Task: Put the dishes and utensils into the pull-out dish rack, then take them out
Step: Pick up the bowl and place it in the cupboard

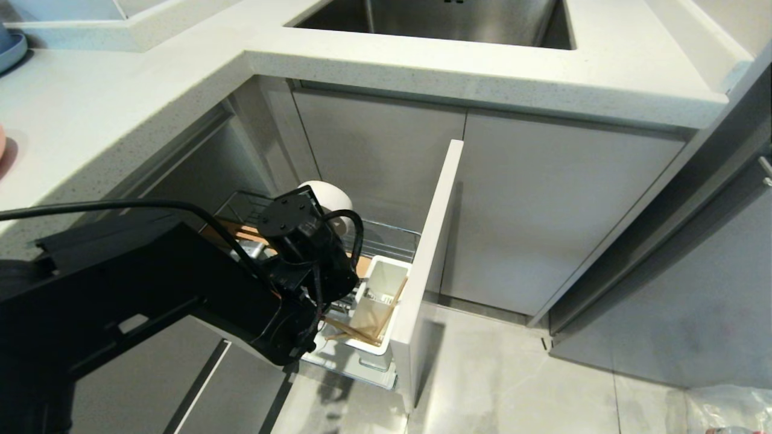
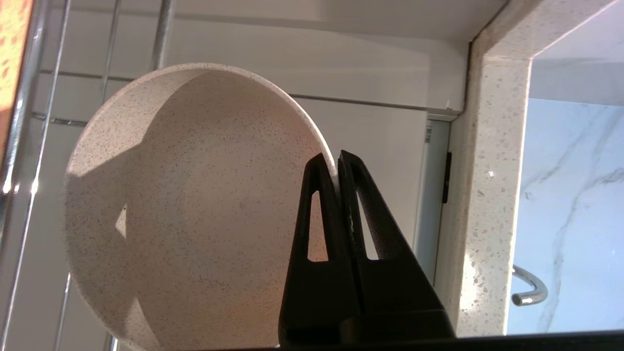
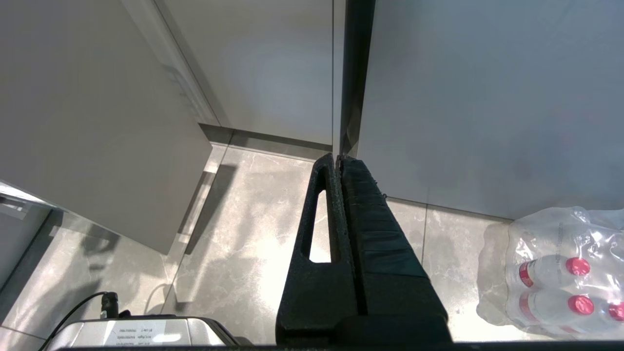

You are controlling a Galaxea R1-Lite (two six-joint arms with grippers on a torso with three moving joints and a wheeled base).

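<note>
A: We have the left gripper (image 2: 336,161) pinched tight on the rim of the cream-white bowl (image 2: 195,204). In the left wrist view one finger (image 2: 317,214) sits inside the rim and the other outside, with only the thin wall of the bowl between them.

B: Agreed, a narrow pinch, and the bowl is tipped on edge so we look into its speckled inside. Chrome wires of the pull-out dish rack (image 2: 22,112) stand just beside it, though we cannot tell whether the bowl touches them.

A: From the head view we see far less of the bowl (image 1: 329,191): just a white curve behind the left arm's wrist, above the rack's wire basket (image 1: 392,238). The fingers themselves are hidden there.

B: But the head view gives us what the wrist camera misses: the white utensil cup (image 1: 380,301) at the front of the rack, against the pale grey cabinet front (image 1: 431,265), with the wooden chopsticks (image 1: 356,331) leaning in it.

A: The right gripper (image 3: 340,158) appears only in its own wrist view, fingers pressed together on nothing, hanging above the floor tiles near a pack of water bottles (image 3: 551,268).
</note>
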